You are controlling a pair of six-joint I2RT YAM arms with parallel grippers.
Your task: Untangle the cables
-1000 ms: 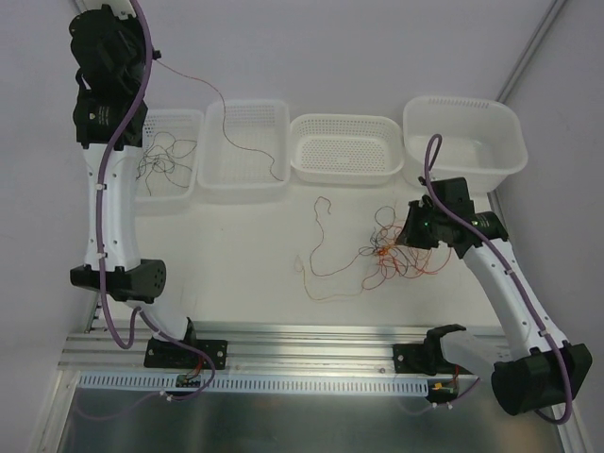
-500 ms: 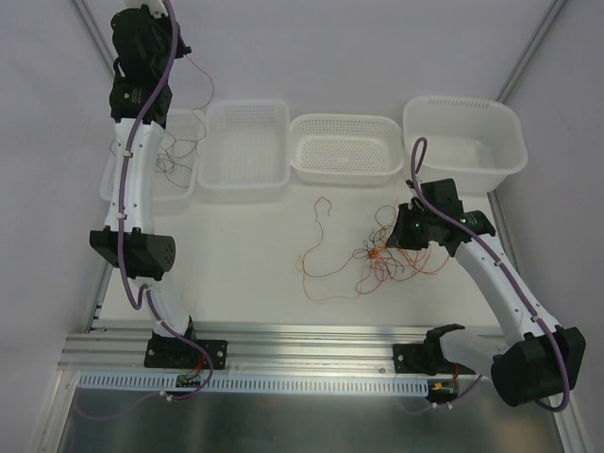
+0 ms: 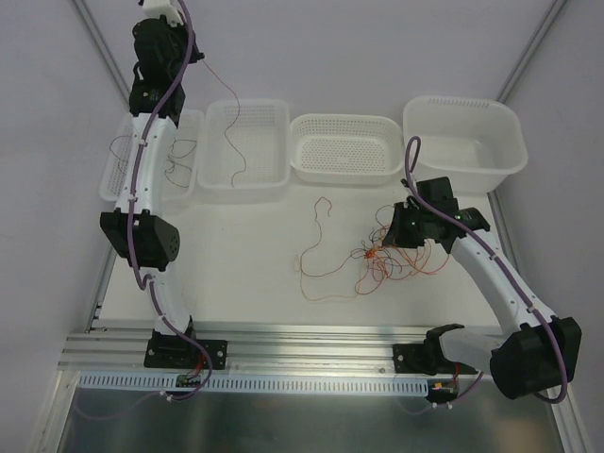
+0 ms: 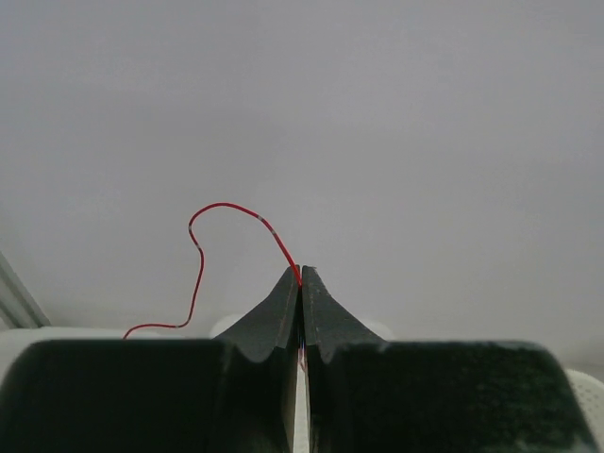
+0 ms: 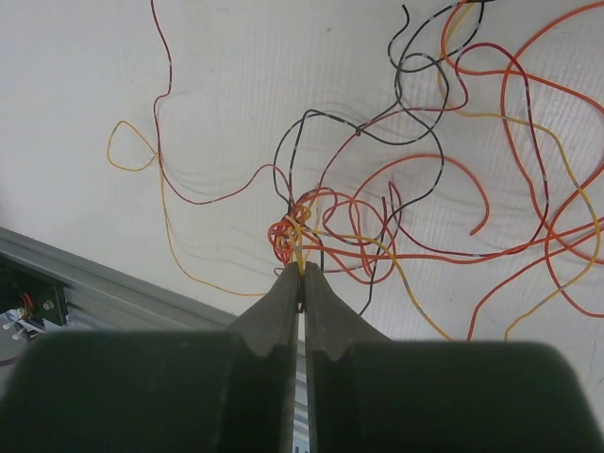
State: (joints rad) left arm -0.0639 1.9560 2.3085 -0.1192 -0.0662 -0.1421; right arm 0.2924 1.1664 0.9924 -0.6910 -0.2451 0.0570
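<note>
**A:** Which step are you doing now?

**B:** I am taking one wire out. My left gripper (image 4: 301,274) is clenching the end of a red wire (image 4: 200,247) and holding it high over the far left corner of the worktop (image 3: 245,274). The wire is hanging down over a basket (image 3: 245,191).

**A:** And the right gripper?

**B:** The right gripper (image 5: 302,272) is pinching, as it seems, a yellow strand (image 5: 300,247) at the knot (image 5: 293,229). The tangle (image 3: 382,260) is lying on the right half of the worktop.

**A:** What is coming next?

**B:** I think I am going to lower the red wire into the basket and release it. After that I am pulling gently at the knot, because the strands there are crossing tightly.
</note>
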